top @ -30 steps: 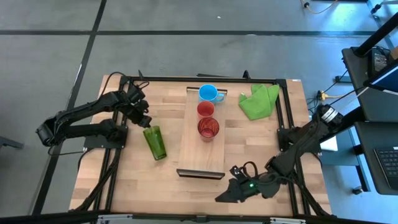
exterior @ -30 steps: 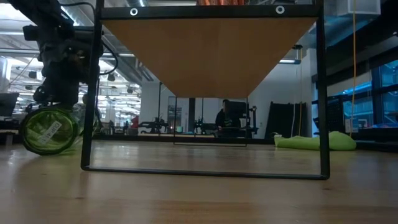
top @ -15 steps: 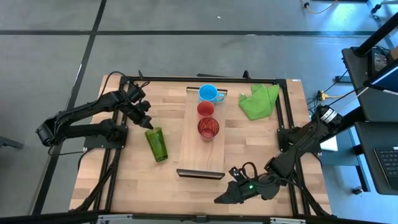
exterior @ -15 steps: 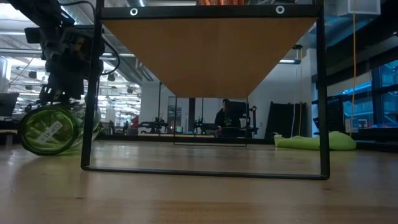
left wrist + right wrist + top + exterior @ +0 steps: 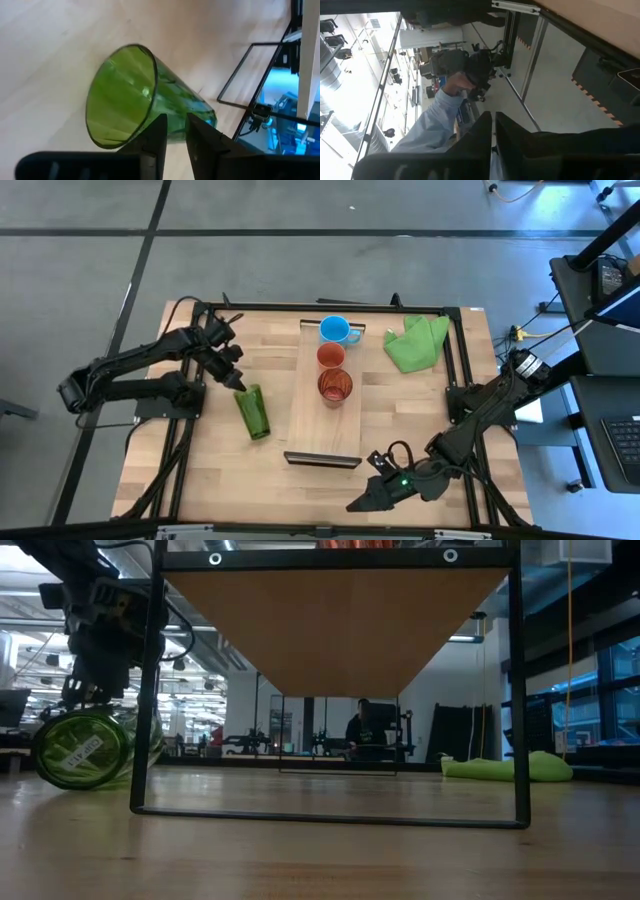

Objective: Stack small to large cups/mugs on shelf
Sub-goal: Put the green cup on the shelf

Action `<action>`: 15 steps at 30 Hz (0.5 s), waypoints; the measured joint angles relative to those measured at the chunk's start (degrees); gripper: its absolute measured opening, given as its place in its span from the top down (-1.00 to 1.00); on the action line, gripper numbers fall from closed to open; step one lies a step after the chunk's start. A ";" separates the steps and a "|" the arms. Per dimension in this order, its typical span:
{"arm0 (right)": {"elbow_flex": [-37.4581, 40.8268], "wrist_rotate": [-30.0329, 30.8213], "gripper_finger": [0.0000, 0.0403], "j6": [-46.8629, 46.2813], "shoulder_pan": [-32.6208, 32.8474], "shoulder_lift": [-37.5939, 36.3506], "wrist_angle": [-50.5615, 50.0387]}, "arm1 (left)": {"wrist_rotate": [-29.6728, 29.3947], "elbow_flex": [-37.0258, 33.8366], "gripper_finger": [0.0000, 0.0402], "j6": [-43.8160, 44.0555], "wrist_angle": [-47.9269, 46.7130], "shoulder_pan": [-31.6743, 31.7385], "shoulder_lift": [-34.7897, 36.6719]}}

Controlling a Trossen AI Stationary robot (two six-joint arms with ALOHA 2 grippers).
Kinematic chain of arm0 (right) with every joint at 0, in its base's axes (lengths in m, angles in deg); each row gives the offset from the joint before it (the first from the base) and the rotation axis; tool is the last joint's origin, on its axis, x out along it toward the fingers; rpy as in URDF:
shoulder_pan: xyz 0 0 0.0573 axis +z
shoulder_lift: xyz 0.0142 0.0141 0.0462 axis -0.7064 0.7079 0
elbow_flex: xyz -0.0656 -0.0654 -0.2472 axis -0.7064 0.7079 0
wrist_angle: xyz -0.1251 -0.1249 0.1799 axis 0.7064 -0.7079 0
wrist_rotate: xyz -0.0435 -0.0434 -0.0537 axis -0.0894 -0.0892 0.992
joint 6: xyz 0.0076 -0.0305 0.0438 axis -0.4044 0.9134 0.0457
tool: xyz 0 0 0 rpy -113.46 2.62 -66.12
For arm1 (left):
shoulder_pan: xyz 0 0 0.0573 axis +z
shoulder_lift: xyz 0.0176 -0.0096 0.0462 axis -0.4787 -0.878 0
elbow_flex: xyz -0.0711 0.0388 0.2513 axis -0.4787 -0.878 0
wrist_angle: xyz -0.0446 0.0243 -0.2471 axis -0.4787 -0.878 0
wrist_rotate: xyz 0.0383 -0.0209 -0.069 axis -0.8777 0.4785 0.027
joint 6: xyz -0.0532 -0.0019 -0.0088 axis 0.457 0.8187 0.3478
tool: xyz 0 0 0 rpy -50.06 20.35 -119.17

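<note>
The olive-green tumbler [image 5: 253, 412] lies on its side on the tabletop, left of the shelf [image 5: 325, 430], with its mouth toward the far edge. My left gripper [image 5: 240, 383] stands just over the rim at that mouth end [image 5: 130, 95]. Its fingers [image 5: 176, 122] are open by a narrow gap with nothing between them. On the shelf stand the light blue mug [image 5: 335, 331], the small red cup [image 5: 331, 355] and the translucent red tumbler [image 5: 335, 386], in a row from far to near. My right gripper [image 5: 358, 503] is shut and empty near the table's near edge. My left gripper hangs with its fingertips [image 5: 92, 698] right above the lying tumbler's upper side [image 5: 78, 747] near the rim. I cannot tell whether they touch it.
A bright green cloth [image 5: 415, 342] lies at the far right of the table. The shelf stands on dark metal brackets [image 5: 140, 690], and its underside [image 5: 335, 630] shows in the low view. A person's sleeve [image 5: 440, 115] shows in the room beyond the table.
My left gripper has turned a little over the tumbler's mouth end. The tumbler has stayed lying on its side in the same place.
</note>
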 joint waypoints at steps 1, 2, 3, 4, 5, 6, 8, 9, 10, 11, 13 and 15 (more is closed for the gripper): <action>0.00 0.00 0.87 0.08 0.00 0.00 0.00 | -0.45 0.00 0.66 0.04 -0.02 -0.56 0.00; 0.00 0.03 0.87 0.19 0.00 0.00 0.00 | -1.38 0.00 0.65 0.29 0.00 -1.11 0.00; 0.00 0.04 0.87 0.30 0.00 0.00 0.00 | -2.22 0.00 0.63 0.40 -0.02 -1.64 0.00; 0.00 0.04 0.87 0.41 0.00 0.00 0.00 | -2.49 0.03 0.62 0.47 0.03 -2.15 0.00; 0.00 0.04 0.87 0.57 0.00 0.00 0.00 | -2.57 0.07 0.61 0.71 0.07 -2.67 0.00; 0.00 0.04 0.87 0.73 0.00 0.00 0.00 | -2.56 0.07 0.60 1.15 0.08 -3.15 0.00; 0.00 0.07 0.87 1.45 0.00 0.00 0.02 | -2.71 0.07 0.59 1.56 0.07 -4.27 0.00; 0.00 0.07 0.87 1.62 0.00 0.00 0.02 | -2.98 0.07 0.59 1.78 0.07 -4.85 0.00; 0.00 0.07 0.87 1.67 0.00 -0.01 0.02 | -3.13 0.07 0.59 1.93 0.09 -5.45 0.00; 0.00 0.07 0.87 1.71 0.00 -0.02 0.02 | -3.20 0.07 0.59 2.01 0.21 -6.07 0.00; 0.00 0.07 0.87 1.77 0.00 -0.02 0.02 | -2.97 0.04 0.59 2.82 0.96 -7.50 0.00; 0.00 0.09 0.87 1.77 0.00 -0.04 0.04 | -2.57 0.04 0.59 3.12 1.60 -9.05 0.00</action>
